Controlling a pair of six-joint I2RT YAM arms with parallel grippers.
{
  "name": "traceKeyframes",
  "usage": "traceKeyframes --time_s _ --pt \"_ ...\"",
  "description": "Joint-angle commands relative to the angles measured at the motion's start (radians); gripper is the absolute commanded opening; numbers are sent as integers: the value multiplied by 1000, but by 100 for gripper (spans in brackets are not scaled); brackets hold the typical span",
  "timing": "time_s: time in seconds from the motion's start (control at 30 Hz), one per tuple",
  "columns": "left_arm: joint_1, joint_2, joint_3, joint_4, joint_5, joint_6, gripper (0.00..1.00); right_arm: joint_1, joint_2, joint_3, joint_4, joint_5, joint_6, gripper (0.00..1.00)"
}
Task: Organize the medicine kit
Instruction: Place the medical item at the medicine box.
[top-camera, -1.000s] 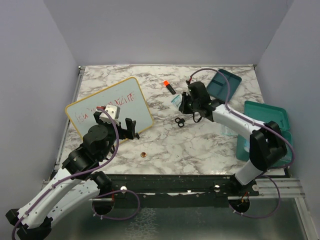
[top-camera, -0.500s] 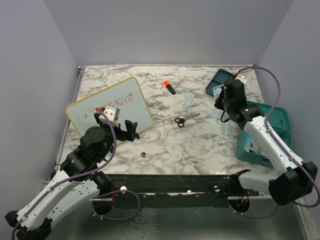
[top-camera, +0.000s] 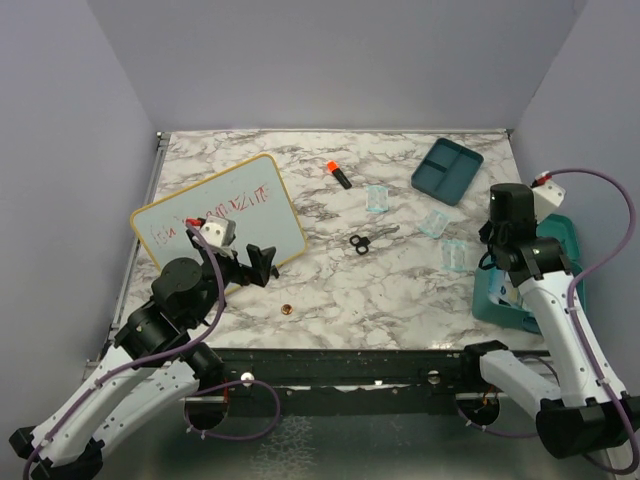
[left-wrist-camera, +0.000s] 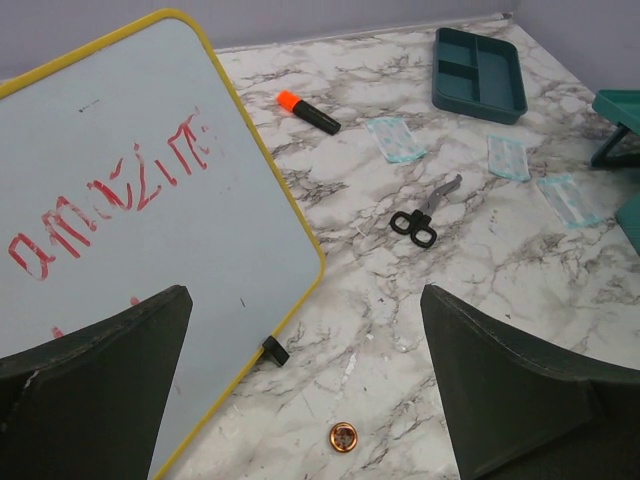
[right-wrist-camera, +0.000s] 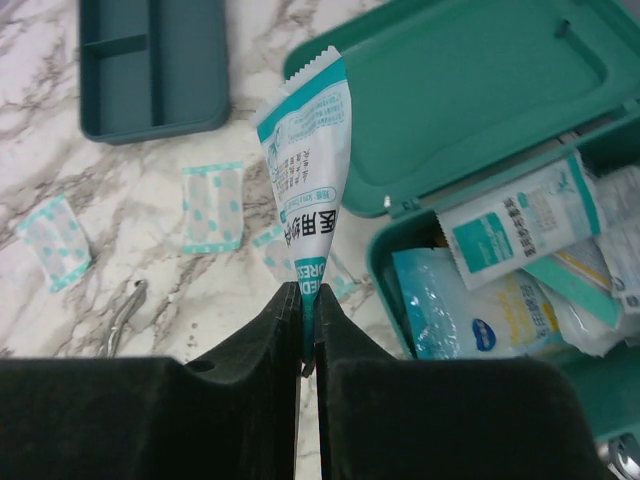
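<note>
The teal medicine kit case (top-camera: 560, 238) lies open at the right edge, lid back (right-wrist-camera: 480, 80), with several packets in its base (right-wrist-camera: 520, 270). Its divided tray insert (top-camera: 447, 170) sits apart at the back right and also shows in the right wrist view (right-wrist-camera: 150, 65) and the left wrist view (left-wrist-camera: 478, 75). My right gripper (right-wrist-camera: 306, 300) is shut on a white and teal dressing packet (right-wrist-camera: 305, 170), held over the table just left of the case. My left gripper (left-wrist-camera: 305, 390) is open and empty, high over the table by the whiteboard's corner.
A yellow-framed whiteboard (top-camera: 215, 215) lies at the left. On the table are an orange-capped marker (top-camera: 338, 174), black scissors (top-camera: 364, 241), three clear teal-dotted packets (top-camera: 377, 198) (top-camera: 435, 222) (top-camera: 455, 254) and a copper coin (top-camera: 287, 310).
My right arm has swung from the table's middle to the right, carrying the dressing packet to the case's edge. The left gripper has barely shifted.
</note>
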Motion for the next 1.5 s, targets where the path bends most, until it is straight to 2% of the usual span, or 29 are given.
traceKeyframes --time_s 0.0,0.23,0.33,0.5,0.63,0.83,1.0,1.13,1.23,1.47 --pt "0 -15 -4 18 60 -10 99 -38 -31 -44 -112 89 106 14" --pt "-2 -48 -10 15 63 -8 99 -76 -56 -73 -244 196 338 14" --pt "-3 -67 -12 20 64 -12 99 -88 -85 -109 -227 200 410 14" --pt "-5 -59 -12 23 69 -10 99 -94 -92 -105 -318 226 600 15" --pt "-6 -66 -13 23 68 -10 99 -99 -84 -147 -264 209 609 17" --pt "-13 -74 -16 17 42 -8 99 -113 -76 -217 -333 225 799 17" --pt "-15 -84 -14 12 23 -7 99 -132 -107 -221 -258 317 676 19" --pt "-18 -91 -17 10 5 -8 99 -137 -117 -247 -119 327 551 21" --pt "-21 -87 -16 11 12 -11 99 -149 -86 -258 -162 313 642 22" --pt "-21 -57 -12 9 18 -8 99 -194 -114 -336 -67 302 678 27"
